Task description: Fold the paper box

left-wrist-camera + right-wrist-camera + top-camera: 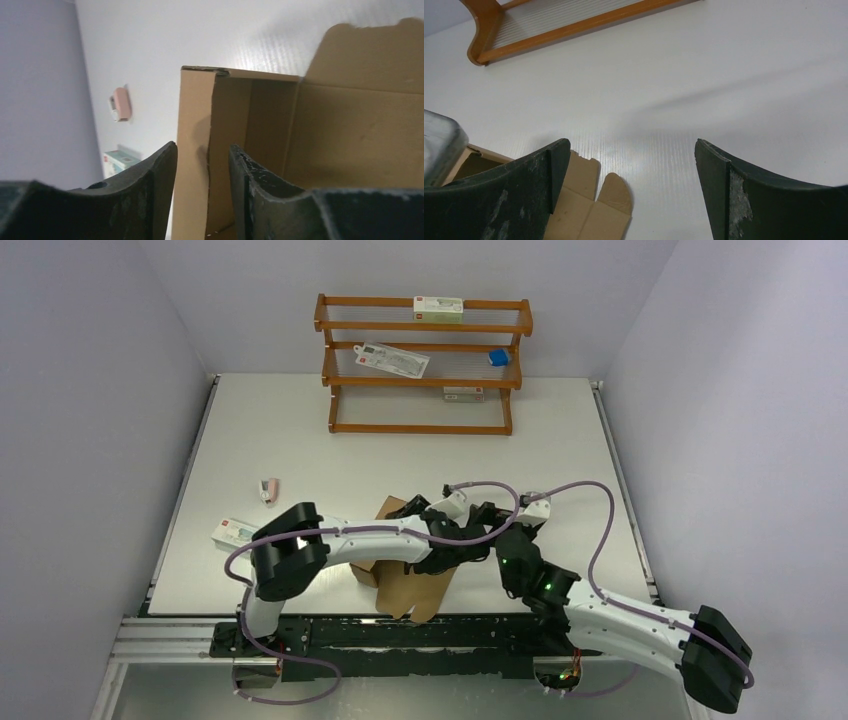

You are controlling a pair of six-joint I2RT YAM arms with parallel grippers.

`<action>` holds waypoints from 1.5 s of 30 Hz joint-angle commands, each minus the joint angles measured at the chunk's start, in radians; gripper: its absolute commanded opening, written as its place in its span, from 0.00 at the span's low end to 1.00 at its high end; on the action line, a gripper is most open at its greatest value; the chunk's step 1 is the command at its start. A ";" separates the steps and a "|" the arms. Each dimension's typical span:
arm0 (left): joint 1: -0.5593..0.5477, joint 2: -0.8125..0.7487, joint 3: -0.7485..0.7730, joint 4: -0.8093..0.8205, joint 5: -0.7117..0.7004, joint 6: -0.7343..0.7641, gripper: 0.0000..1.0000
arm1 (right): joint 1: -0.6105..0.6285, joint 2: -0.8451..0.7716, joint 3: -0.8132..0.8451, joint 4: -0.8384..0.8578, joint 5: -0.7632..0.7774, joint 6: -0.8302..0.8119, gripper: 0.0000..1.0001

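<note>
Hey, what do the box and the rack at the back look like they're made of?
Box: brown cardboard, matte, unprinted; thin cut edges and creased folds show. Rack: likely varnished wood, orange-brown with a slight sheen; pale ribbed shelf panels, perhaps plastic.

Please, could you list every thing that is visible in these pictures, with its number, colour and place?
paper box: one, brown, partly folded, near edge of the table, under the arms.
wooden rack: one, orange-brown, far end of the table.
white cartons: two clear, white with red marks; one on the top shelf, one on the table at left.
flat packet: one, pale, middle shelf.
small block: one, blue, middle shelf, right.
small item: one, pink, table at left.
table: one, white.
left hand: one, black, fingers either side of a box wall.
right hand: one, black, open, above bare table.
</note>
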 commanded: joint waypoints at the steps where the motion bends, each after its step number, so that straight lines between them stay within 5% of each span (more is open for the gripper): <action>1: -0.005 0.031 0.043 -0.125 -0.124 -0.072 0.45 | -0.005 -0.034 -0.023 0.034 0.046 -0.003 0.99; 13: 0.011 0.027 0.040 -0.131 -0.166 -0.067 0.14 | -0.007 -0.077 -0.032 0.021 0.060 -0.008 0.98; 22: 0.109 -0.160 -0.106 0.067 -0.058 0.060 0.05 | -0.006 -0.128 -0.010 -0.035 0.038 -0.012 0.97; 28: 0.285 -0.357 -0.304 0.356 0.250 0.188 0.05 | -0.007 -0.197 0.083 -0.108 -0.076 -0.089 0.99; 37: 0.563 -0.517 -0.558 0.613 0.659 0.074 0.05 | -0.007 -0.116 0.230 -0.211 -0.298 -0.152 1.00; 45: 0.639 -0.617 -0.771 0.799 0.752 -0.159 0.05 | -0.007 0.049 0.387 -0.302 -0.446 -0.211 1.00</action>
